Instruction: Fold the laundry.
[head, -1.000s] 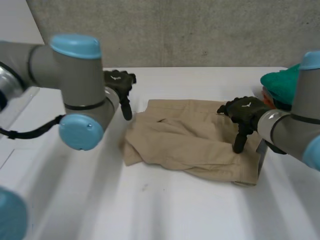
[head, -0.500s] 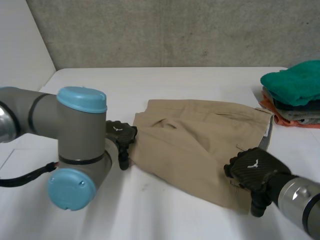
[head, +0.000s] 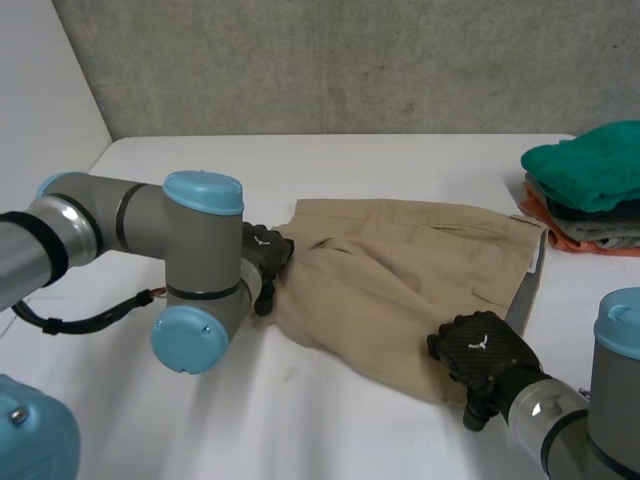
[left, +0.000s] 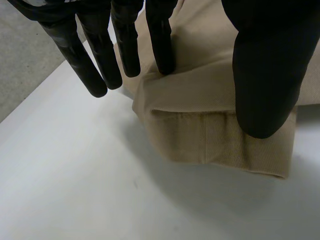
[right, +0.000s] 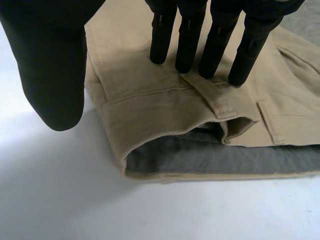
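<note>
The beige cotton trousers (head: 400, 285) lie spread on the white table (head: 200, 420), with the left hand (head: 265, 262) at one folded edge and the right hand (head: 480, 350) over the waistband corner, both with straight fingers held apart from the thumb, gripping nothing.

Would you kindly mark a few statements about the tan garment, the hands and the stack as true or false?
1. The tan garment lies on the table. True.
2. A teal cloth tops the stack. True.
3. The right hand rests on the stack. False: its straight fingers touch the garment's waistband.
4. The left hand is curled shut. False: its fingers are straight, at the garment's hem.
</note>
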